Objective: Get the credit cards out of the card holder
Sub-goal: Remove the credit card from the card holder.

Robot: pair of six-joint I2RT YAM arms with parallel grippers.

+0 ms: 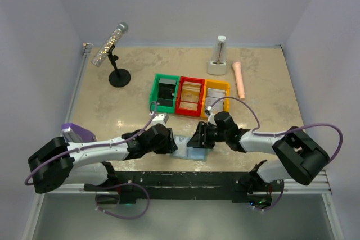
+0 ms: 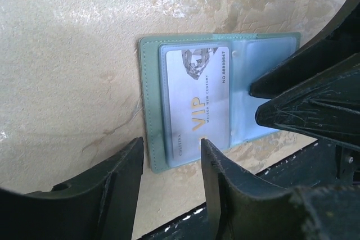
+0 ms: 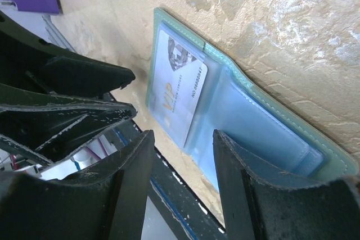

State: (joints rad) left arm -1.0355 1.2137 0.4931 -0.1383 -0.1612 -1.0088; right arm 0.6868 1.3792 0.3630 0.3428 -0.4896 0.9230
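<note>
Where the table [image 1: 264, 82] meets its near edge, card holder [image 2: 151, 82] lies open and flat, pale blue panels up. One credit card [image 2: 197, 102], marked VIP, in panel on left arm's side. Left gripper [image 2: 170, 144]: jaws half-wide, empty, at holder's near edge. Right gripper [image 3: 181, 134]: half-wide, gripping nothing, over other panel. Row of coloured bins [image 1: 191, 79] beyond.

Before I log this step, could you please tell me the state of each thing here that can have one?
card holder: open, lying flat on the table.
VIP card: in a pocket of one panel, not yet out.
other panel: no card seen in it.
left gripper: open, by the card's panel.
right gripper: open, over the other panel.
</note>
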